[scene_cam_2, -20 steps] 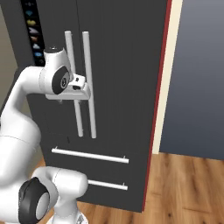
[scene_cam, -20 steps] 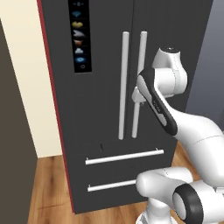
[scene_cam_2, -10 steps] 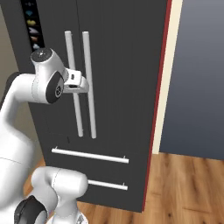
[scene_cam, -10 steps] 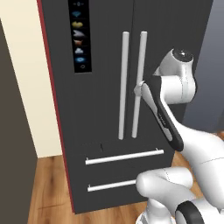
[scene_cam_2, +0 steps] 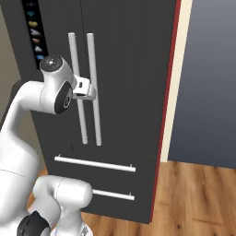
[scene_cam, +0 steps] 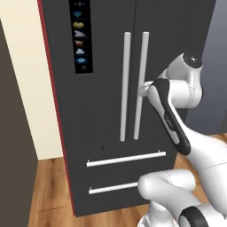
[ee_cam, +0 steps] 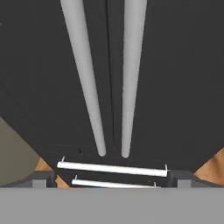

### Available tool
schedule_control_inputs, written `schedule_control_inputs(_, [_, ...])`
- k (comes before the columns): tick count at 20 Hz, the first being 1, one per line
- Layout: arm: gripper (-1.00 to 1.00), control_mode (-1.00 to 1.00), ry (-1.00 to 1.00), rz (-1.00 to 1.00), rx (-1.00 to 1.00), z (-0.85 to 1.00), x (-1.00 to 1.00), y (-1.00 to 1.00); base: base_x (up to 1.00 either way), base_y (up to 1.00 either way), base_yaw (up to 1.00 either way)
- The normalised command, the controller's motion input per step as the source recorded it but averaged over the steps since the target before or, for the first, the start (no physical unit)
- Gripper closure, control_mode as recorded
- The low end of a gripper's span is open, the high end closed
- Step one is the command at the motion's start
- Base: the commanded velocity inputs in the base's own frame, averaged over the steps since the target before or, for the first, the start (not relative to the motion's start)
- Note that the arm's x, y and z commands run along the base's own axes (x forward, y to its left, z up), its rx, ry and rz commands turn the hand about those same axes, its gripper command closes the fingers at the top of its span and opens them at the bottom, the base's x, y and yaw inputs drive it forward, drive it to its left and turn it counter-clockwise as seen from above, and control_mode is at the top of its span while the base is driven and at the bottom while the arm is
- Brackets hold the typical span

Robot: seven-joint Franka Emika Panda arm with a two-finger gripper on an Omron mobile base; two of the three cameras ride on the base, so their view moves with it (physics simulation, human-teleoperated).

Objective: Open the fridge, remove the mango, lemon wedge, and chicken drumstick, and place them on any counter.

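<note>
Left of the end effector (scene_cam: 144, 88): the icon panel (scene_cam: 82, 35) is sitting high on the left door of the fridge (scene_cam: 102, 115), well apart from the hand.
Just left of the end effector: the left bar handle (scene_cam: 125, 84) is hanging untouched.
At the end effector: the right bar handle (scene_cam: 142, 57) is running past it at mid-height. The jaws are standing spread wide and pinching nothing. I cannot tell whether they are touching the bar.
Below the end effector: the two drawer handles (ee_cam: 111, 169) are lying shut against the fridge front.
Right of the end effector: the white arm is arching out from the door.
Changing: over the last second the elbow has been swinging out to the right, while the hand has been keeping its height by the handle with its jaws wide.
Meaning: both doors are staying shut, with the mango, lemon wedge and chicken drumstick presumably hidden inside. The arm seems to be lining up for the grasp, so the opening step is not yet begun.
</note>
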Motion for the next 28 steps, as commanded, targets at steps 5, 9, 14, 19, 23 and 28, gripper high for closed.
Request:
schedule_control_inputs(5, [-1.0,-1.0,0.01,-0.07,0.16,0.88,0.32,-0.13,0.0,0.0,0.0])
schedule_control_inputs(9, [-1.0,-1.0,0.0,-0.06,0.05,0.56,0.34,-0.03,0.0,0.0,0.0])
schedule_control_inputs(14, [-1.0,-1.0,-0.02,-0.01,0.0,0.0,0.42,0.0,0.0,0.0,0.0])
schedule_control_inputs(19, [-1.0,-1.0,-0.14,0.0,0.0,0.0,0.61,0.0,0.0,0.0,0.0])
schedule_control_inputs(23, [-1.0,-1.0,-0.2,0.0,0.0,0.0,0.6,0.0,0.0,0.0,0.0])
schedule_control_inputs(28, [-1.0,-1.0,-0.06,0.0,0.0,-0.01,0.51,-0.01,0.0,0.0,0.0])
